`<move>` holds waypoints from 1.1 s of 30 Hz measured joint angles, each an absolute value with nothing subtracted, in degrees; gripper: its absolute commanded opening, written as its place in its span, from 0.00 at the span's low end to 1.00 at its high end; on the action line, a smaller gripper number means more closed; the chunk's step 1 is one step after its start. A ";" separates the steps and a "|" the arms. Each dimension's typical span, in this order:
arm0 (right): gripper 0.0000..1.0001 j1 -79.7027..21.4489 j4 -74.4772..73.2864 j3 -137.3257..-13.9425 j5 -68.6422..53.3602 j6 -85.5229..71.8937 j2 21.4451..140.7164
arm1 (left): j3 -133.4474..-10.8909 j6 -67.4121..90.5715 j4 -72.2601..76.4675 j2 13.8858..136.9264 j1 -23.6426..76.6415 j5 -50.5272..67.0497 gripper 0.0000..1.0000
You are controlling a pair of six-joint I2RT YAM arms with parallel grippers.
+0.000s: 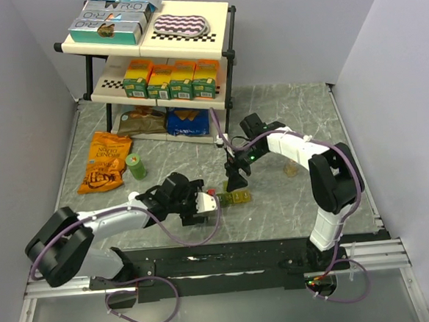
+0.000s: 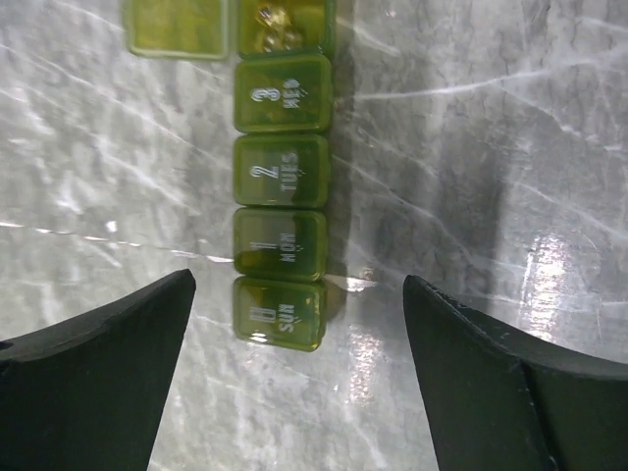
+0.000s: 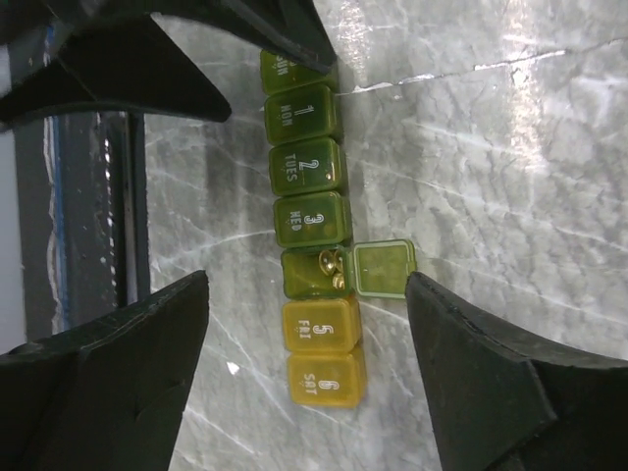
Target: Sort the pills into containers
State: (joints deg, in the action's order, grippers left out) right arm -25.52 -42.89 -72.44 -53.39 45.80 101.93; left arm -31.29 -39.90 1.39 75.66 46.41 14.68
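**Containers** (image 3: 312, 177): one strip of seven joined compartments, dark green shading to yellow. It lies flat on the marble-patterned table (image 3: 510, 147), in its near half, between the two arms. The lids marked SUN, MON, TUES, WED, FRI and SAT are closed. The fifth compartment is open, its lid (image 3: 383, 268) folded out to the side.

**Pills** (image 3: 331, 265): a few gold ones inside the open compartment.

**Left tool** (image 2: 297, 285): open, at the SUN end of the strip, with its fingers wide apart on either side and clear of it.

**Right tool** (image 3: 306, 280): open, fingers flanking the open compartment, holding nothing.

**Green bottle** (image 1: 135, 165): upright on the table, well left of the strip, beside an orange snack bag (image 1: 106, 163).

**Shelf** (image 1: 218, 21): three tiers at the back of the table, holding boxes and cartons.
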 measured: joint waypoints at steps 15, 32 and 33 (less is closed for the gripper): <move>0.76 -22.22 -37.93 -73.95 -57.69 31.35 106.02 | -40.80 -39.72 -6.37 86.85 44.82 16.75 0.44; 0.40 -21.85 -28.08 -73.82 -56.75 12.29 110.13 | -41.69 -36.77 -7.14 87.50 44.82 16.73 0.14; 0.40 -21.85 -27.88 -73.82 -56.23 11.68 110.17 | -41.76 -36.51 -7.18 87.55 44.82 16.73 0.13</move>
State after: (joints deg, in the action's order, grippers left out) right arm -21.85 -27.88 -73.82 -56.23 11.68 110.17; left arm -41.76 -36.51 -7.18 87.55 44.82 16.73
